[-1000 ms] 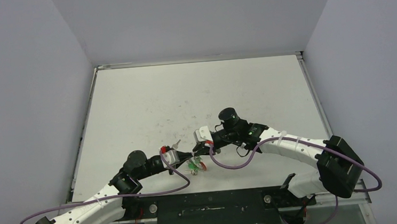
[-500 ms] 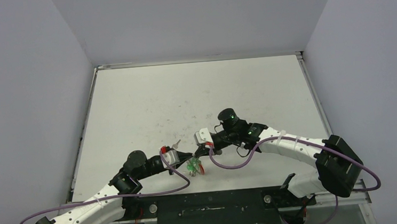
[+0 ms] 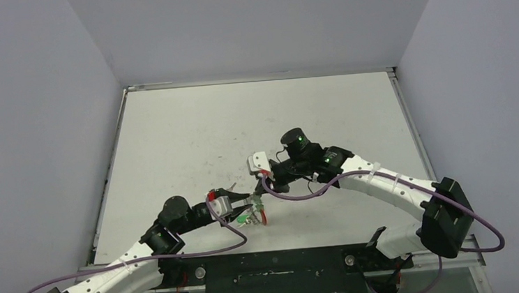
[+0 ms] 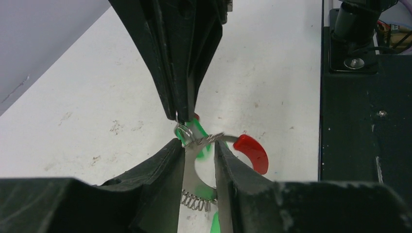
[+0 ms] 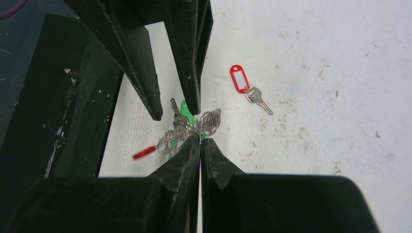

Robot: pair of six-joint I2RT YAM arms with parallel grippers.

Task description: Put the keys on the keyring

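The keyring [image 3: 256, 214] hangs from my right gripper, above the table near its front edge, its red arc [image 4: 251, 153] to the right of my left gripper [image 4: 200, 145]. That gripper's jaws stand a little apart, with the ring's silvery band and spring-like loops [image 4: 197, 200] in the gap. My right gripper [image 5: 200, 141] is shut on a small silvery loop [image 4: 183, 131] at the ring's top, with green tags [image 4: 198, 130] bunched behind it. I cannot tell whether that loop belongs to the ring or to a green-tagged key. A key with a red tag [image 5: 240, 78] lies alone on the table.
The black base plate [image 4: 364, 121] of the arms runs along the near edge, close beside the keyring. Purple cables [image 3: 295, 196] loop from both wrists. Grey walls enclose the white table [image 3: 254, 119] on three sides.
My left jaws have opened a little from shut. The right jaws closed, and the right wrist has risen and swung towards the far left. The keyring stays in about the same place.
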